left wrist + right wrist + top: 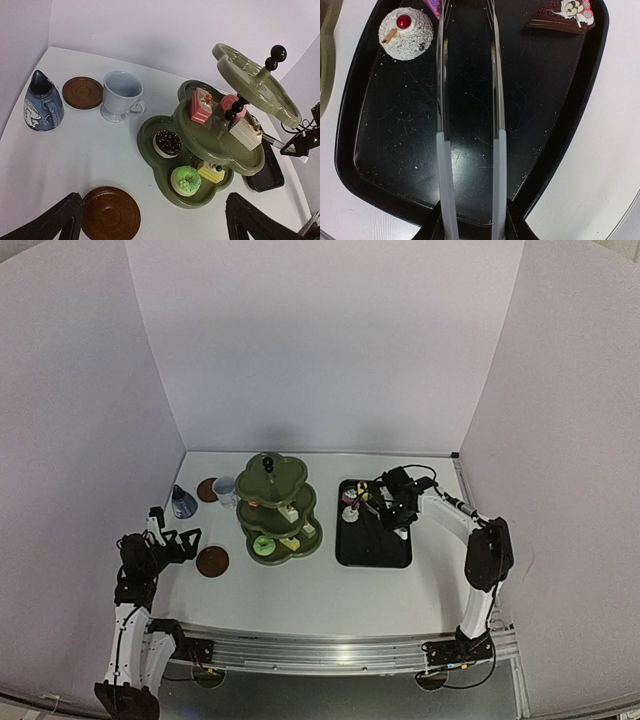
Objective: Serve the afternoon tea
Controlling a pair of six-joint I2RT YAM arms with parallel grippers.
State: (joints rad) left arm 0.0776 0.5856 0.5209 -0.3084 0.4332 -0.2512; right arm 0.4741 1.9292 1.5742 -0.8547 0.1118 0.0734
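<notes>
Tongs pinched in the right gripper hang over the black tray; left gripper gapes wide.

Three-tier stand mid-table between the arms — bare tabletop in front, mug, pot, coasters crowding the left, tray right.

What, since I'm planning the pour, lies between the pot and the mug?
A brown coaster lies on the table between the pot and the mug. The left wrist view shows it best.
</notes>
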